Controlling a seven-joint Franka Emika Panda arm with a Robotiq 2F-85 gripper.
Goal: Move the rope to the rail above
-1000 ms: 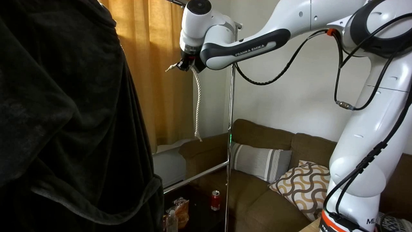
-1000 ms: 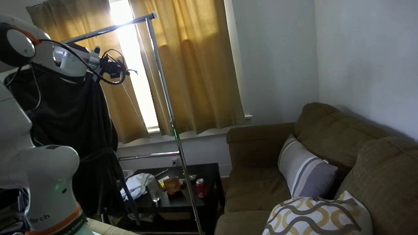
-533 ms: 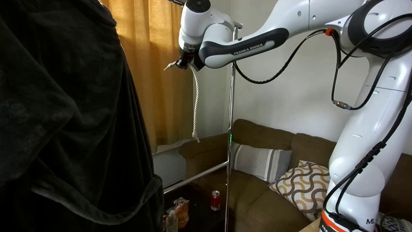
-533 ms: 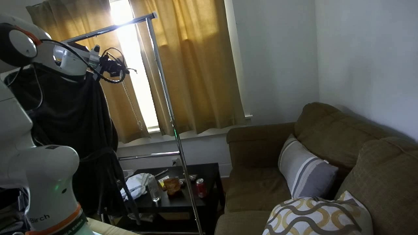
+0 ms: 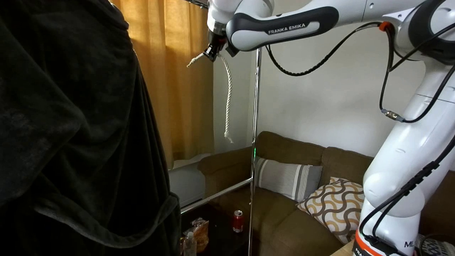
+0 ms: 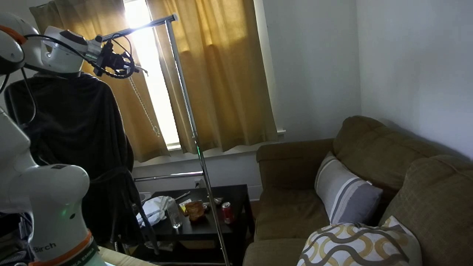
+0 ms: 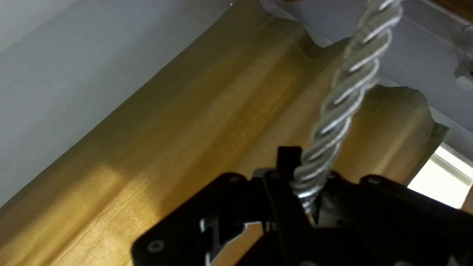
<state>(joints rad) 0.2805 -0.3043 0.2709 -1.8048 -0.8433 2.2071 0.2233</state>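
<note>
A brown sofa (image 6: 288, 210) stood near a chrome garment rack (image 6: 184, 88) with a shiny top rail (image 6: 157, 23). The Robotiq gripper (image 5: 211, 55) was clamped down on the twisted white rope (image 5: 229, 90), holding it in the air, lower than the rail in an exterior view; 1 short end jutted out and 1 longer end dangled.

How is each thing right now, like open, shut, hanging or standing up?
Fingers: shut on the rope
Rope: gripped, long end hanging down, not over the rail
Curtains: parted, bright gap between them
Red can: upright on the black table; can't tell if opened
Clear bottle: upright
Dark cloth: hanging in folds
Striped pillow: leaning against the couch
</note>
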